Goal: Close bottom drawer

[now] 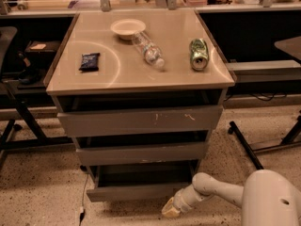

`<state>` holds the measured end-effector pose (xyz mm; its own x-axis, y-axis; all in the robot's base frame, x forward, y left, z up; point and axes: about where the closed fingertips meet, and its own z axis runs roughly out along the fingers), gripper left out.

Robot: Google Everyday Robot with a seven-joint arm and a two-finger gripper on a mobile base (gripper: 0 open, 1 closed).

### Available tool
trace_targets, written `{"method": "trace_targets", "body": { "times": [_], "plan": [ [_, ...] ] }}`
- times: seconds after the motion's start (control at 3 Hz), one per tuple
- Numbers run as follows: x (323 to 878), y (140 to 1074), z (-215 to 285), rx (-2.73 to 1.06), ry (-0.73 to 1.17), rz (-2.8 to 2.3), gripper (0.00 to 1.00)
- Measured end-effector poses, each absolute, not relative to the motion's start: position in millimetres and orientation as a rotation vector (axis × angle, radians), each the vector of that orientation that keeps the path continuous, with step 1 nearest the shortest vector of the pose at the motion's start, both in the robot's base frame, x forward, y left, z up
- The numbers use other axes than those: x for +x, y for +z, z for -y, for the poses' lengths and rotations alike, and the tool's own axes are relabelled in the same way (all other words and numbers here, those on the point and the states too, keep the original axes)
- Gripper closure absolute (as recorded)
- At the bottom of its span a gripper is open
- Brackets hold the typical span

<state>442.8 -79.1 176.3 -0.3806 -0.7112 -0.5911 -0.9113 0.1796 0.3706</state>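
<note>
- Hand is hanging low near the floor, at about 5 o'clock from the cabinet, at the end of the pale arm that is reaching in from the 4 o'clock side.
- I cannot tell whether the hand is open or closed, and nothing is showing in its grasp.
- The bottom drawer is standing pulled out. Its plain front is sitting forward of the two fronts above, and the dark tray is showing behind it.
- The hand is lying just beside the lower right end of that front. I cannot tell if it is touching it or not.
- As I judge it, the robot is lining up for the push, and the closing itself is not yet beginning.
- The next move is probably calling for the hand to come flat against the front and press straight toward 12 o'clock. A push nearer the middle would keep the tray from twisting.
- Counting the drawers, I am finding three: the top drawer with small scratches, the middle drawer, and the bottom one.
- On the surface one bowl, one bottle, one can and one dark packet are lying. The bottle is lying with one end just beside the bowl.
</note>
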Motion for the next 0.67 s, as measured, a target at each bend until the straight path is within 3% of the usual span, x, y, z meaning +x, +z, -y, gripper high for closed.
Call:
{"method": "trace_targets", "body": {
  "times": [0.67],
  "plan": [
    [489.8,180.7,64.4,-1.538,0.774,-2.131,1.0]
  ]
}}
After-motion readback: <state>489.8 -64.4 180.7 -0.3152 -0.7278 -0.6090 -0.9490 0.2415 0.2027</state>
